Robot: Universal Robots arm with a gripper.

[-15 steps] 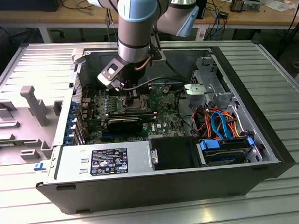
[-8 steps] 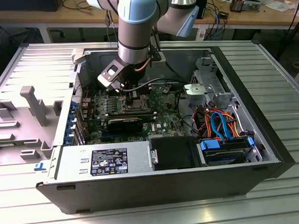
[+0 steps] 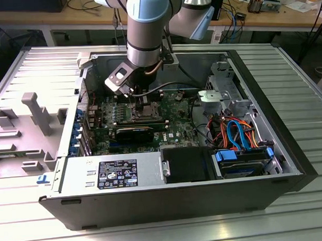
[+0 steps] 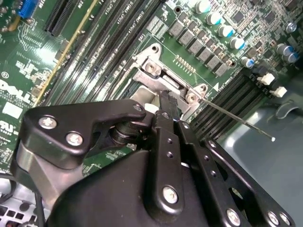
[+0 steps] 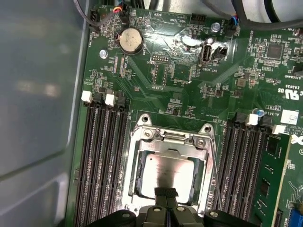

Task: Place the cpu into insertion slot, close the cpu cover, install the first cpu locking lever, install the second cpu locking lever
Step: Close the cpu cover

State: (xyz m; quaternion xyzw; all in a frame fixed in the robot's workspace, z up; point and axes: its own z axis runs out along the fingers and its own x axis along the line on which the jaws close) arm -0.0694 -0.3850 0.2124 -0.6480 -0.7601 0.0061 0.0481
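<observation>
Currently the cpu (image 5: 163,171) sits in the insertion slot (image 5: 138,177), with the cpu cover (image 5: 170,144) down around it. The gripper (image 5: 165,193) jaws are pressed together and empty, tips over the cpu. A black printed label (image 3: 118,174) is on the power-supply box (image 3: 146,166).

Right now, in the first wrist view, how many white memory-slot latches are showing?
4 white latches: two on one side of the insertion slot, two on the other. More may be hidden at the memory slots' far ends.
</observation>
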